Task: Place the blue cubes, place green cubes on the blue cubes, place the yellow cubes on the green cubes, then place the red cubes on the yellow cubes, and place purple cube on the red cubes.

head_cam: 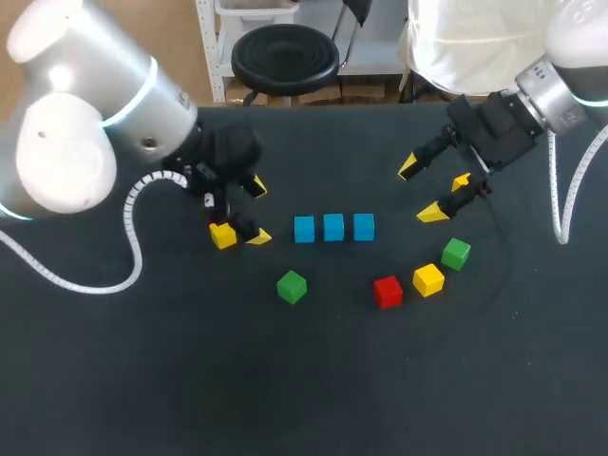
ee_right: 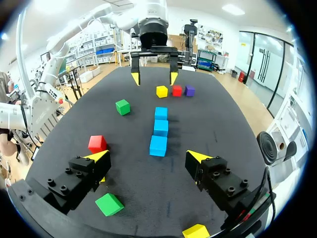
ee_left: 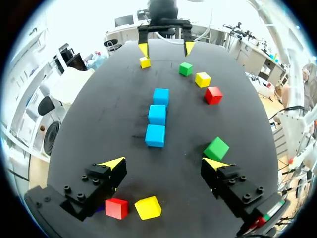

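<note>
Three blue cubes (head_cam: 333,227) sit in a straight row in the middle of the black table (head_cam: 304,399), side by side with slim gaps and nothing stacked on them.

The left gripper (head_cam: 258,212) hangs just off the row's left end, its yellow-tipped fingers spread wide and holding nothing. A yellow cube (head_cam: 223,235) lies off that same end, right beside one fingertip. From the right wrist view a red cube (ee_right: 177,90) and a purple cube (ee_right: 189,90) line up next to it. The head view hides both of them behind the arm.

The right gripper (head_cam: 421,190) hovers off the row's right end, slightly on the row's far side from the robot. Its fingers are likewise parted and empty. A third yellow cube (ee_left: 144,62) sits close by one of its fingertips.

On the robot's side of the row, near the left end, rests a green cube (head_cam: 292,286). Past the right end, also on the robot's side, a second red cube (head_cam: 387,292), a second yellow cube (head_cam: 428,279) and a second green cube (head_cam: 456,254) curve in a loose arc, each apart from the others.
</note>
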Tool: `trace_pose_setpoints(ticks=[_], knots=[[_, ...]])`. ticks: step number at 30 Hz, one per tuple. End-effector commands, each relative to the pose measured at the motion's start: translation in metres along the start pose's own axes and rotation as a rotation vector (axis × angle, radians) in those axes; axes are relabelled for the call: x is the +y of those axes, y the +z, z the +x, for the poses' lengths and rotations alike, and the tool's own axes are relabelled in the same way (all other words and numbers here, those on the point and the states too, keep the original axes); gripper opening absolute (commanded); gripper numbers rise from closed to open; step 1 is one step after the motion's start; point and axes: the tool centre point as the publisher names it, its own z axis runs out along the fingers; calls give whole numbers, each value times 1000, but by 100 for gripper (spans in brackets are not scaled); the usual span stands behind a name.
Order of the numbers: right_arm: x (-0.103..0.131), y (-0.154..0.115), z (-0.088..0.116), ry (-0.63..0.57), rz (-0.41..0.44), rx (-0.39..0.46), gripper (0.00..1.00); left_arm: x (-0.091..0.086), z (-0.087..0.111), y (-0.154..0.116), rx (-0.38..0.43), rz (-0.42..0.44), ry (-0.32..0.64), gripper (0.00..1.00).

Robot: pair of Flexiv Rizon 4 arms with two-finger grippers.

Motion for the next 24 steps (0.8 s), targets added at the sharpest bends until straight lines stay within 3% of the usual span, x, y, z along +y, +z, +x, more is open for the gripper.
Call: trace_pose_setpoints(ticks=[1, 12, 19, 24], knots=[[0, 0, 0, 0, 0, 1, 100, -12, 6, -12, -49, 2, 38, 100], [0, 0, 0, 0, 0, 1, 100, -23, 5, -20, -126, 38, 80, 100], [0, 0, 0, 0, 0, 1, 100, -7, 1, -21, -197, 112, 122, 100], [0, 0, 0, 0, 0, 1, 100, 3, -1, -24, -209, 114, 131, 100]])
